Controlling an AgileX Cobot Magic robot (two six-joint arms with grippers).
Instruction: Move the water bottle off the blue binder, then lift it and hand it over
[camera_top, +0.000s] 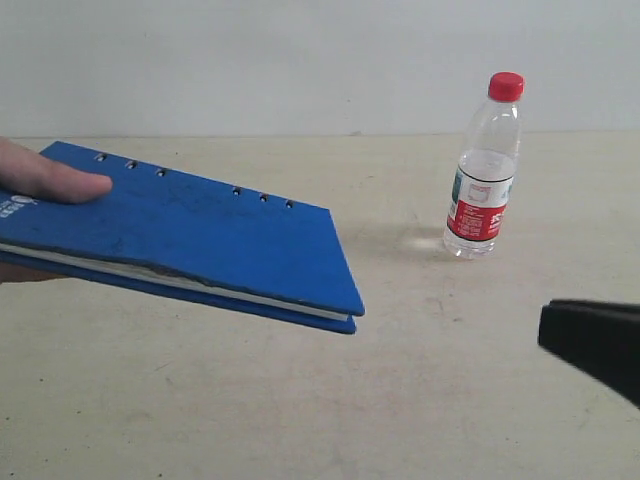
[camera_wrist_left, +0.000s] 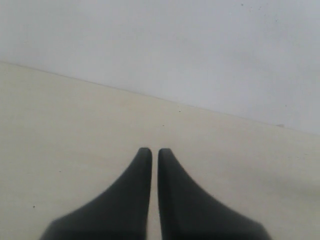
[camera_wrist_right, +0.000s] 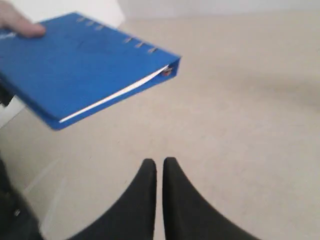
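Observation:
The water bottle (camera_top: 484, 170), clear with a red cap and red-and-white label, stands upright on the table at the back right. A human hand (camera_top: 45, 180) holds the blue binder (camera_top: 190, 232) up in the air at the left, tilted; in the right wrist view the blue binder (camera_wrist_right: 75, 67) shows its white pages. My right gripper (camera_wrist_right: 159, 162) is shut and empty, its dark tip (camera_top: 590, 340) at the right edge, in front of the bottle and apart from it. With nothing in it, the left gripper (camera_wrist_left: 151, 151) is shut over bare table.
The beige table (camera_top: 400, 400) runs back to a pale wall (camera_top: 300, 60). A person's hand reaches in from the left edge with the binder.

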